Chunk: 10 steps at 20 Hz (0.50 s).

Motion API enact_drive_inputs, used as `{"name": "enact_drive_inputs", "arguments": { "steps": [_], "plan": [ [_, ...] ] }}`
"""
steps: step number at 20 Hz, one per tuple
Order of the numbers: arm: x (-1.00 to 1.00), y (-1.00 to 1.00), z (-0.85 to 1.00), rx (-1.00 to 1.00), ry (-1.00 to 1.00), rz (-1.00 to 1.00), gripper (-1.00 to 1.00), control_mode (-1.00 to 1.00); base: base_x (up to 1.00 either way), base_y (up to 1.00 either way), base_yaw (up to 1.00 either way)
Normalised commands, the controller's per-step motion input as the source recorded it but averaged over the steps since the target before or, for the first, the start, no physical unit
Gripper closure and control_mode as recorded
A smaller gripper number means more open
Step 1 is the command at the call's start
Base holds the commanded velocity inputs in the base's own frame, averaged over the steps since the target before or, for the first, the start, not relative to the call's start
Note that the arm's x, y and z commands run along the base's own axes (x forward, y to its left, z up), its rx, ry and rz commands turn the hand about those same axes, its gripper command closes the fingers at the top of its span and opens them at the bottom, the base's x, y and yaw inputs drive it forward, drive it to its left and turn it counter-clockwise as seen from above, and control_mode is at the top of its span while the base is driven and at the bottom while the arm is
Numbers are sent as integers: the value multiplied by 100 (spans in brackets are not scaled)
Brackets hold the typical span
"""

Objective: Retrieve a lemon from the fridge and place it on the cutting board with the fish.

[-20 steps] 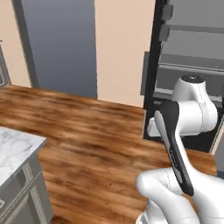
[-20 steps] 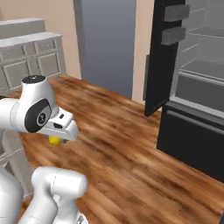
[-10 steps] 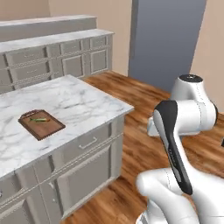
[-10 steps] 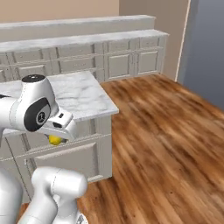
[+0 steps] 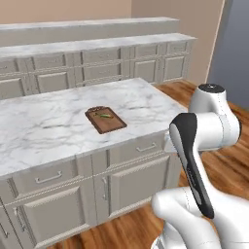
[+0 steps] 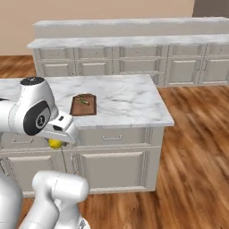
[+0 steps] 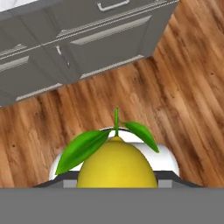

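Left base view: one marble desk (image 5: 58, 126), an island with grey cabinet fronts, fills the middle and left of the frame. One board (image 5: 106, 119) lies on it, a little left of centre, and one fish (image 5: 103, 115) lies on the board's upper half. A long row of grey cabinets (image 5: 97, 68) runs along the wall across the upper part. The white arm rises at the lower right, over the wood floor (image 5: 121, 231).

Right base view: the same desk (image 6: 120, 100) sits at centre, with the one board (image 6: 83, 104) near its left part and the fish (image 6: 82, 101) on the board's far end. The arm stands at the lower left; one lemon (image 6: 55, 143) shows just under the hand, in front of the desk's cabinet face, well apart from the board.

Hand view: the lemon (image 7: 117, 164) sits at bottom centre, its stem and two green leaves pointing up. The fingers (image 7: 117, 180) are closed on it, their tips mostly hidden behind it. Cabinet fronts cross the top; floor lies below.
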Motion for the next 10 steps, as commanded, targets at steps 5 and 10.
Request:
{"name": "enact_drive_inputs", "arguments": {
  "steps": [5,10],
  "plan": [
    [0,0,0,0,0,0,100,100,69,-10,35],
    [0,0,0,0,0,0,100,100,83,-38,31]
  ]
}}
